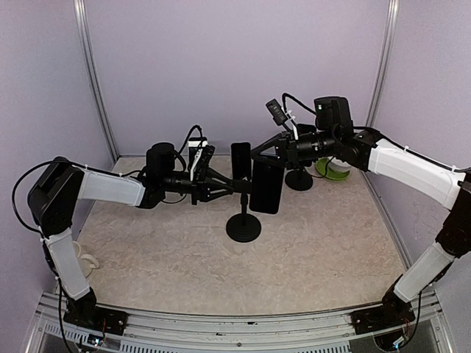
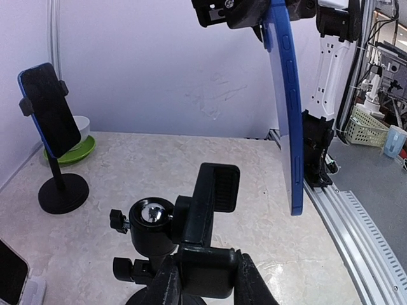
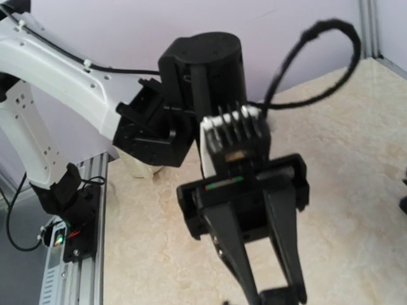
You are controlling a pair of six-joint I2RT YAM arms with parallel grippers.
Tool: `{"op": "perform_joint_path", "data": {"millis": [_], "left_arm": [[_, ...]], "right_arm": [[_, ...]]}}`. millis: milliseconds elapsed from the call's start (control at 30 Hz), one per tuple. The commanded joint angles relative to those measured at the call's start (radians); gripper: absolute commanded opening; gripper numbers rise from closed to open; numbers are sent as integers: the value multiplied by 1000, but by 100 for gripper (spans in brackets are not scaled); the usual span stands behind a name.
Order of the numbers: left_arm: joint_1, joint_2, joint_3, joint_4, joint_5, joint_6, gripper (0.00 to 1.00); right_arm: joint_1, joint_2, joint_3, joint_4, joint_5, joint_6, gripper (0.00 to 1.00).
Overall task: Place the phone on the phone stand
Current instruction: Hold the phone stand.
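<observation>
Left hand is pinching the phone stand by its clamp. Just past that, the blue phone hangs upright above the worktop, beside the clamp, top end pinched in the right hand. Way back, another phone sits on a second stand.

The phone in my right gripper shows a smooth blue edge with a soft sheen and a glossy black face. The phone stand pinched in my left gripper is matt black plastic, ribbed inside its clamp, with a shiny metal ball at the joint. The table looks like smooth, marbled beige laminate. My arm shells are smooth white plastic, and the rail is bare brushed metal.
</observation>
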Motion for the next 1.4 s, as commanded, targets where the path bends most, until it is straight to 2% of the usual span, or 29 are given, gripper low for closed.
{"op": "perform_joint_path", "data": {"millis": [0,167,567,967,1367], "left_arm": [[-17,-50,-39,48,-5,-45,0],[-18,-63,-67,103,19,-87,0],[-33,-81,-92,122,36,-116,0],[-63,-140,-146,150,42,-132,0],[-65,-158,-146,163,48,-155,0]], "right_arm": [[43,24,67,49,-75,-90,0],[89,67,105,47,-147,-172,0],[126,180,169,108,-261,-217,0],[128,221,175,145,-291,-226,0],[134,203,103,183,-289,-255,0]]}}
